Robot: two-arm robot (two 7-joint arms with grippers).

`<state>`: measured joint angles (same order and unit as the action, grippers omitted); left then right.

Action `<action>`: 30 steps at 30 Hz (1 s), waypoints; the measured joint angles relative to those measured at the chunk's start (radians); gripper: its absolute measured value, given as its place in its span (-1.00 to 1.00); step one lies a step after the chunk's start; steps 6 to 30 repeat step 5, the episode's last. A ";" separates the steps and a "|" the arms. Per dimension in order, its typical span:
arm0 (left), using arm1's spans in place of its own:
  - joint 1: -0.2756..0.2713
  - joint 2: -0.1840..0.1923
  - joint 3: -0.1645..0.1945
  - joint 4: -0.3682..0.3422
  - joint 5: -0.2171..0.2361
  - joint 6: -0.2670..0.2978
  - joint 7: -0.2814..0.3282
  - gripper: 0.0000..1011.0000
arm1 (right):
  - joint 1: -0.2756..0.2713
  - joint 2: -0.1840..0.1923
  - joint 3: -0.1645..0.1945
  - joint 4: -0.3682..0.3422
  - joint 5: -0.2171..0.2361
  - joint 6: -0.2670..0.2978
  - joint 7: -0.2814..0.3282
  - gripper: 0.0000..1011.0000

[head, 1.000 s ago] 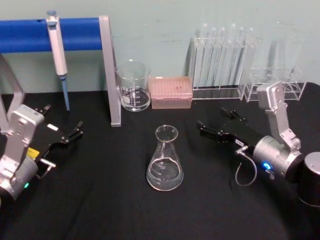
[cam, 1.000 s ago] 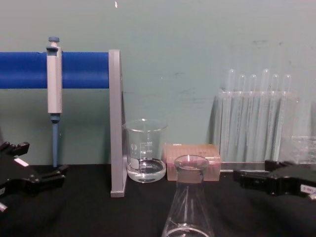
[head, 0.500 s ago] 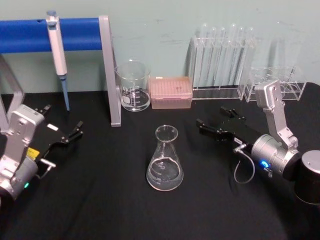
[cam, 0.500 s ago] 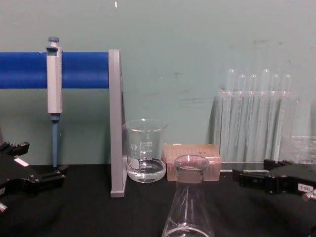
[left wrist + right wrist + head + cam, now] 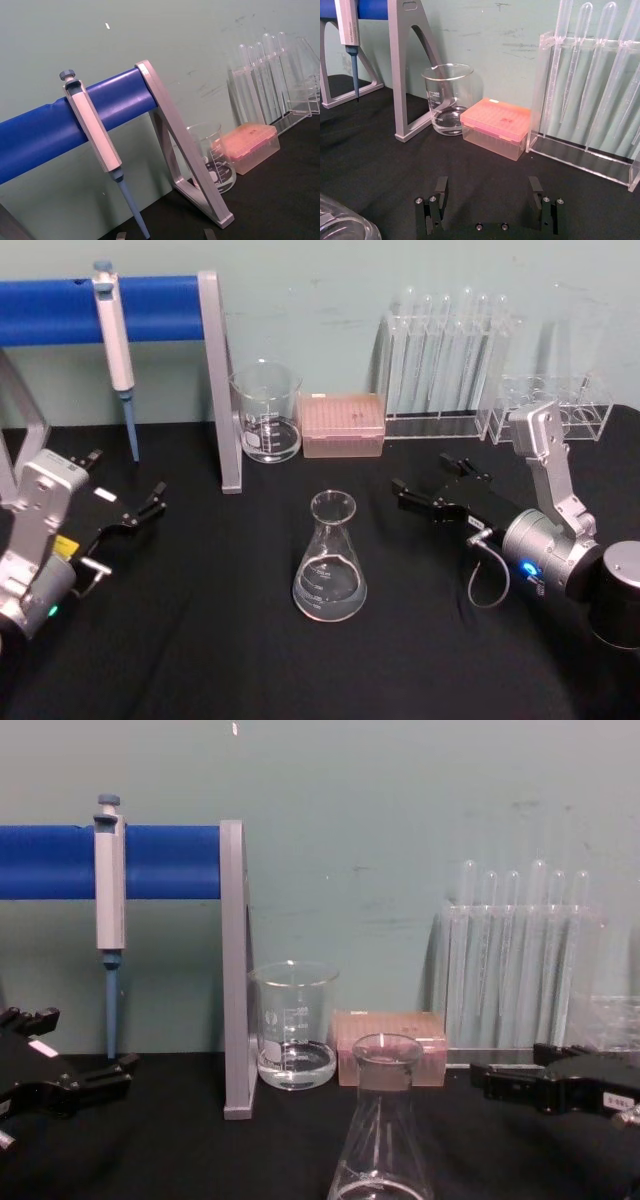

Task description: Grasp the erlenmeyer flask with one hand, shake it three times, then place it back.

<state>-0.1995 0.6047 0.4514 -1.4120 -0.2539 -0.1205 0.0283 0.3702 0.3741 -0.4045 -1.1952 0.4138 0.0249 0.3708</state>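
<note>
Flask (image 5: 330, 560) upright at table centre, neck pointing up, untouched. Right gripper (image 5: 424, 489) open and empty, well apart to the flask's right, fingers aimed past it toward the tip box behind; nearer than the left gripper (image 5: 125, 505), parked open at the far left. Sideways approach likely needed.

The black two-fingered right gripper (image 5: 430, 486) sits on a silver cylindrical wrist with a small blue light, a grey cable looping beneath it, and carries a small white label. Screw heads dot the bases of its fingers (image 5: 441, 190). The black left gripper (image 5: 125, 490) bears a plain white sticker; its silver-grey arm link shows a yellow label.
</note>
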 joint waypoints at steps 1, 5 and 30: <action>0.000 0.000 0.000 0.000 0.000 0.000 0.000 0.98 | 0.000 0.000 0.000 0.000 0.000 0.000 0.000 0.98; 0.000 0.000 0.000 0.000 0.000 0.000 0.000 0.98 | 0.000 0.001 -0.001 0.000 0.001 0.000 0.000 0.98; 0.000 0.000 0.000 0.000 0.000 0.000 0.000 0.98 | 0.000 0.001 -0.001 0.000 0.001 0.000 0.000 0.98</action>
